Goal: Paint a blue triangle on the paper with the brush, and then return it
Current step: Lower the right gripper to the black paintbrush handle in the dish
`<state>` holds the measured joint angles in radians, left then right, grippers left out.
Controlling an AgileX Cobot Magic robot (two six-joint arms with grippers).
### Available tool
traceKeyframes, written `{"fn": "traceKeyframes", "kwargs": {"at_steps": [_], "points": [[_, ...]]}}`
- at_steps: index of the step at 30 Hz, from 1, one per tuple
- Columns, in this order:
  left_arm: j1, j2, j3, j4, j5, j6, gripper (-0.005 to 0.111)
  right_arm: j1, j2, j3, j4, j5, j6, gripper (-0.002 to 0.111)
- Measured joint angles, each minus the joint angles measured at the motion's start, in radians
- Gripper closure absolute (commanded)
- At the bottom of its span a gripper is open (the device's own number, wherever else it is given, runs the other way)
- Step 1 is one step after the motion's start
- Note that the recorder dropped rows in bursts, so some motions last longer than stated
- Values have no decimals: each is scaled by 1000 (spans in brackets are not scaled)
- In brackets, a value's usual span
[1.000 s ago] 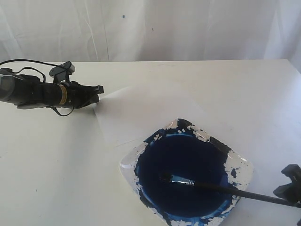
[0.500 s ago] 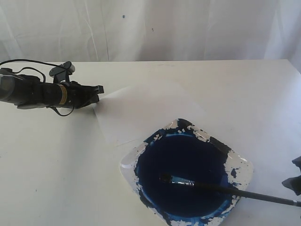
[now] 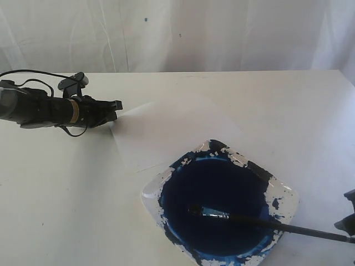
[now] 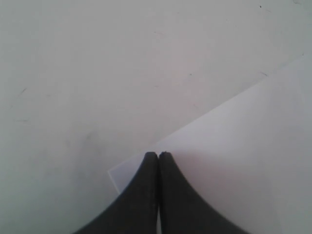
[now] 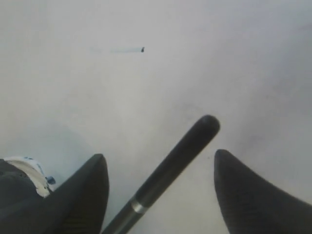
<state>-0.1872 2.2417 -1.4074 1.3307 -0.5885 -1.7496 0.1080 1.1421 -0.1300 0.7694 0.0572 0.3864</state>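
Left claw [image 4: 157,155], tips together, hovers over a corner of the thin white paper sheet [image 4: 243,146] beneath it on the worktop [image 4: 73,73]. Right claw [image 5: 158,153], apart, straddles the handle end of the long black-handled brush [image 5: 181,145], which is not yet gripped.

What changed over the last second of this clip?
The right gripper slid toward the right edge of the exterior view, open, with the brush handle between its fingers, ungripped. The brush, dish, paper and shut left gripper at the paper's corner stayed put.
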Motion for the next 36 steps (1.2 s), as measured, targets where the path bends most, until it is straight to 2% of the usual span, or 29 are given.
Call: {"fn": "traceKeyframes", "kwargs": {"at_steps": [4,36], "points": [[0,0,0,0,0,0,107,0,0,0,0,-9,16,62],[0,0,0,-2,2,0,107,2,8,-38,9,14,75,63]]}}
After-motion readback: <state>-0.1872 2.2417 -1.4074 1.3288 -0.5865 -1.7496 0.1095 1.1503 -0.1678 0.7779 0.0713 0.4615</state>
